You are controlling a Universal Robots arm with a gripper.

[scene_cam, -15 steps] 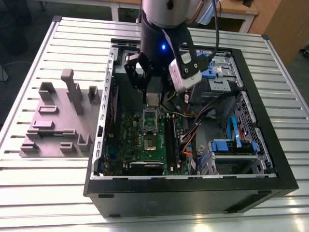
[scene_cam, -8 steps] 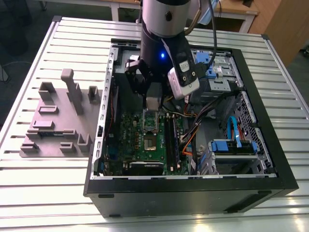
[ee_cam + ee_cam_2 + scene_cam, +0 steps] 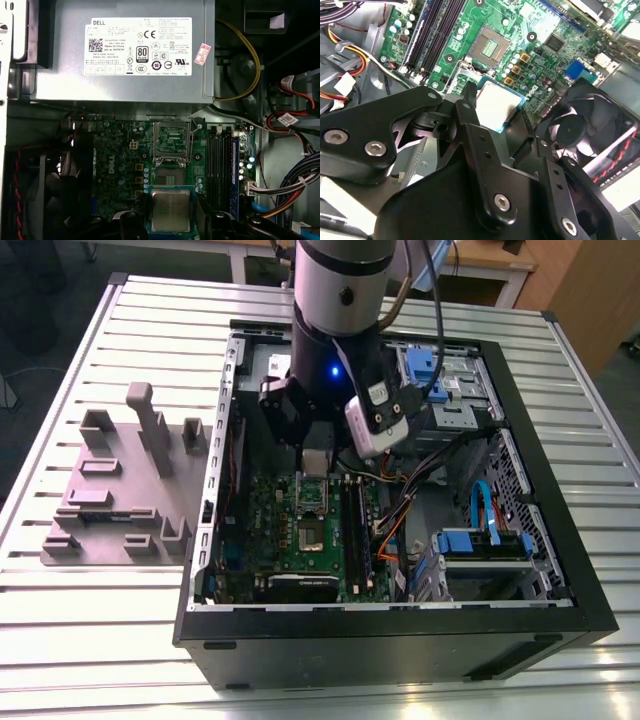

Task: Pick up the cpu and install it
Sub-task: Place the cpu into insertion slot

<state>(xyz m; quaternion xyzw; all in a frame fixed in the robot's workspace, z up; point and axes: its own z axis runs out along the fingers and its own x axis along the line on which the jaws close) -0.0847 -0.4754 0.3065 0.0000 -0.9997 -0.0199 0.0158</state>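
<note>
Exterior view has the arm reaching down into an open computer case (image 3: 400, 645) lying on the slatted bench (image 3: 100, 640). The case sits toward the bench's edge on the exterior view's right. A grey moulded fixture (image 3: 110, 510) sits beside the case, toward the opposite edge.

The claw (image 3: 315, 466) hangs over the green circuit board (image 3: 262, 515) in the case floor. It is closed onto the cpu (image 3: 315, 460), gripping the small chip by two opposite edges with its metal top facing up. In the second wrist view the black fingers (image 3: 469, 102) press against the sides of the cpu (image 3: 497, 102), and the claw (image 3: 496, 109) is far wider than the chip.

The cpu is held in the air, clear of the board. The dark socket (image 3: 310, 537) lies bare just beyond it, with its metal frame tipped up. The second wrist view shows that socket (image 3: 490, 47) uncovered, near the long memory slots (image 3: 427, 35) and apart from a black fan (image 3: 580, 130).

In the first wrist view the cpu (image 3: 170, 210) shows its silvery top and pale rim. It sits over the board's middle, well short of the large grey box (image 3: 65, 50) along the case's far wall.
</note>
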